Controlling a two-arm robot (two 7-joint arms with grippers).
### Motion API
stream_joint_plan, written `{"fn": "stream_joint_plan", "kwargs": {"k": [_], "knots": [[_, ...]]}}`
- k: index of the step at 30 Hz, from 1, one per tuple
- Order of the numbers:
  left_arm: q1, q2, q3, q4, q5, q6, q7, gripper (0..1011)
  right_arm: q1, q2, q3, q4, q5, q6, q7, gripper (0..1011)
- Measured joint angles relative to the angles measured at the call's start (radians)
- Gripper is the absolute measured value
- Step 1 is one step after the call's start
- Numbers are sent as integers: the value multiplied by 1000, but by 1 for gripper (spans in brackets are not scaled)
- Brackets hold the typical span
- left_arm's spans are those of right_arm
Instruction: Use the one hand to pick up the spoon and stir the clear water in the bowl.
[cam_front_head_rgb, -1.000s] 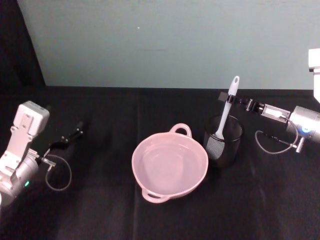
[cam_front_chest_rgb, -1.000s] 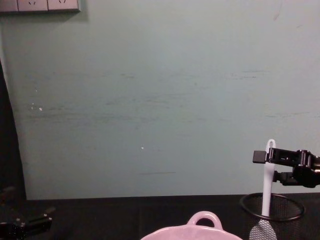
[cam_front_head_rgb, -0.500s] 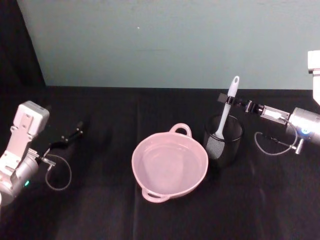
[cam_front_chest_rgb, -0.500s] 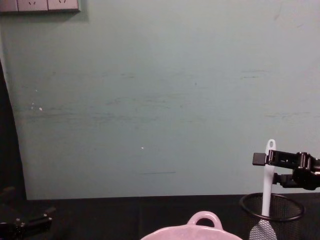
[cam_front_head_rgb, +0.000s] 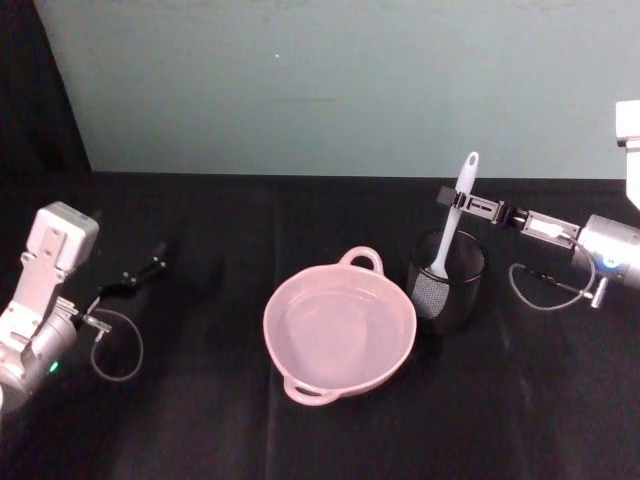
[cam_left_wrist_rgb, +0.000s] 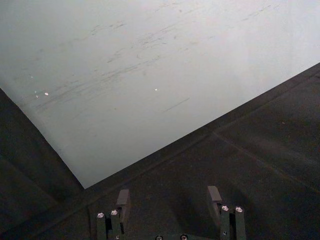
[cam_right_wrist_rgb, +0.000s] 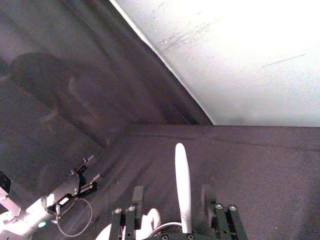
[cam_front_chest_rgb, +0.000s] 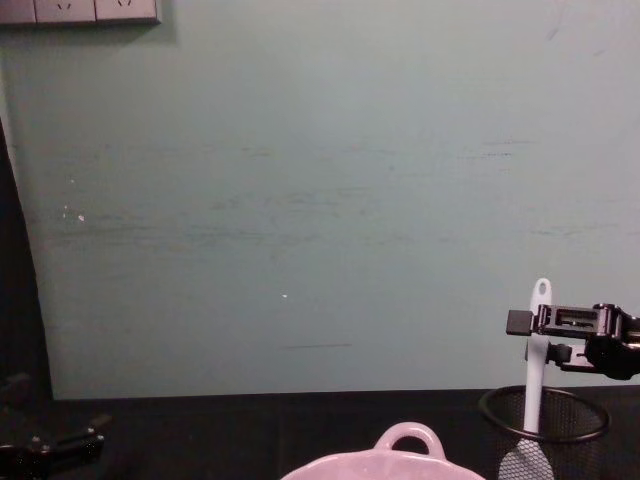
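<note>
White plastic spoon (cam_front_head_rgb: 452, 222) stood tilted in the black mesh cup (cam_front_head_rgb: 447, 295) just right of the pink bowl (cam_front_head_rgb: 270, 318), head down, holed handle end up. Right gripper (cam_front_head_rgb: 461, 202) sat at the upper handle, fingers spread on either side, not pinching it as far as the right wrist view showed. Judged: grasp not made; lift, carry to the bowl and stir all left. Spoon looked long, slim, with a flat broad head. Left gripper (cam_front_head_rgb: 135, 277) was parked far left, fingers spread.

The right end effector (cam_front_head_rgb: 456, 203) extends leftward, jaws apart; left end effector (cam_front_head_rgb: 153, 263) sits low, jaws apart.
</note>
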Motion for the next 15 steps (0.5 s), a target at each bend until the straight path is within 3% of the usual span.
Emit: {"fn": "stream_joint_plan", "kwargs": {"k": [1,15], "knots": [[0,0,0,0,0,0,0,1005,0,0,0,0,0,0,0,741],[0,0,0,0,0,0,0,1005,0,0,1,0,0,1,1,280]]}}
